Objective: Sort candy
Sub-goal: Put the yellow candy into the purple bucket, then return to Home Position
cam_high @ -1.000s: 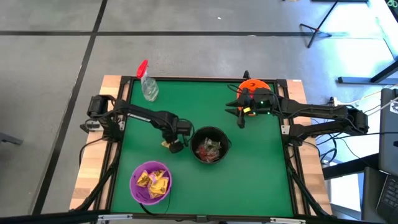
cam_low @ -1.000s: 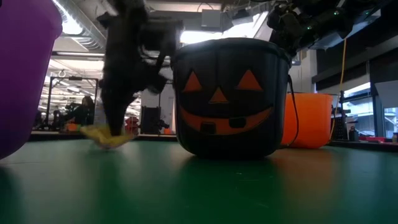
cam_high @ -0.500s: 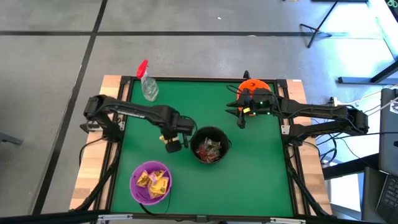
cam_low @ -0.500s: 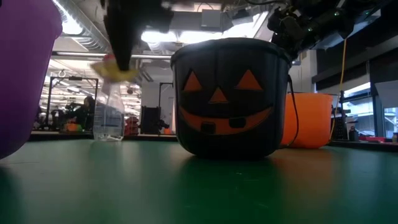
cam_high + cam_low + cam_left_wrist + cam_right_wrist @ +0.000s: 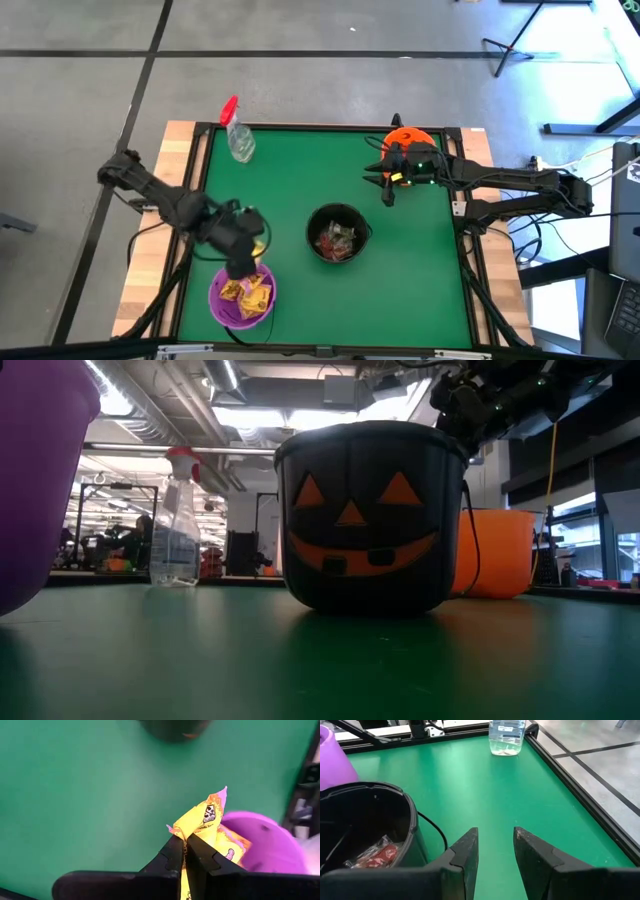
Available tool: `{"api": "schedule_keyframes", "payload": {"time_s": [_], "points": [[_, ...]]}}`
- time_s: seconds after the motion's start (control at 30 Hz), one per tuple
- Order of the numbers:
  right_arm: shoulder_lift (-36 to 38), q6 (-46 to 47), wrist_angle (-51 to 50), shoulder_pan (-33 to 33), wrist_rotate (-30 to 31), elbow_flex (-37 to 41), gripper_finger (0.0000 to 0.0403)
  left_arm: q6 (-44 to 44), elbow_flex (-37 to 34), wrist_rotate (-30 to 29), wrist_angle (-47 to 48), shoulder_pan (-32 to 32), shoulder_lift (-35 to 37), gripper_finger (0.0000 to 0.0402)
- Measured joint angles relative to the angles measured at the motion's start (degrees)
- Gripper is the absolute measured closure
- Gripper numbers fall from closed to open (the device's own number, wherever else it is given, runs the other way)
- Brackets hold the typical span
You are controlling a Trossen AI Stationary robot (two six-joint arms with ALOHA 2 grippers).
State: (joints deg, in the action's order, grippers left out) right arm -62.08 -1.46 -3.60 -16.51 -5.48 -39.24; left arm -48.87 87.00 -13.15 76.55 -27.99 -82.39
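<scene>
Left gripper (image 5: pixel 185 851) jaws pinching yellow candy (image 5: pixel 204 819) by lower edge, so packet is hanging clear above purple bowl (image 5: pixel 272 844) — I'm judging drop is coming next. More yellow packets lying in it. Black pumpkin bucket (image 5: pixel 338 232) holding mixed candy. Right gripper (image 5: pixel 495 851) waiting, jaws spread, empty, by orange bucket (image 5: pixel 410 137).

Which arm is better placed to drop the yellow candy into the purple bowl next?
The left. Its pincer is shut on a yellow candy right at the purple bowl, which already holds yellow packets. The right pincer is open, holds nothing, and waits far off by the orange bowl.
</scene>
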Motion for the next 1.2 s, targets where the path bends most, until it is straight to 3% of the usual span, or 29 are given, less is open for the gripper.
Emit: {"api": "schedule_keyframes", "payload": {"time_s": [0.13,0.33,0.67,0.87,1.2], "points": [[0.0,0.65,0.09,0.0,-0.04,0.0,0.0281,-5.83,-0.04,-0.4,-0.94,-5.43,-0.61,0.0401],[0.0,1.19,0.11,0.0,-0.05,0.0,0.0281,-7.58,-0.04,-0.13,-1.66,-10.23,-4.18,0.0393],[0.0,1.19,0.09,0.0,-0.09,0.0,0.0281,-7.7,-0.07,1.36,-4.67,-11.14,-5.75,0.0299],[0.0,1.19,0.09,0.0,-0.17,0.0,0.0281,-4.27,-0.07,-4.35,-2.25,-9.09,-5.33,0.0278],[5.5,-1.38,0.83,0.04,-3.11,0.0,0.0281,12.6,-0.07,-16.18,-4.12,-1.54,1.8,0.0315]]}}
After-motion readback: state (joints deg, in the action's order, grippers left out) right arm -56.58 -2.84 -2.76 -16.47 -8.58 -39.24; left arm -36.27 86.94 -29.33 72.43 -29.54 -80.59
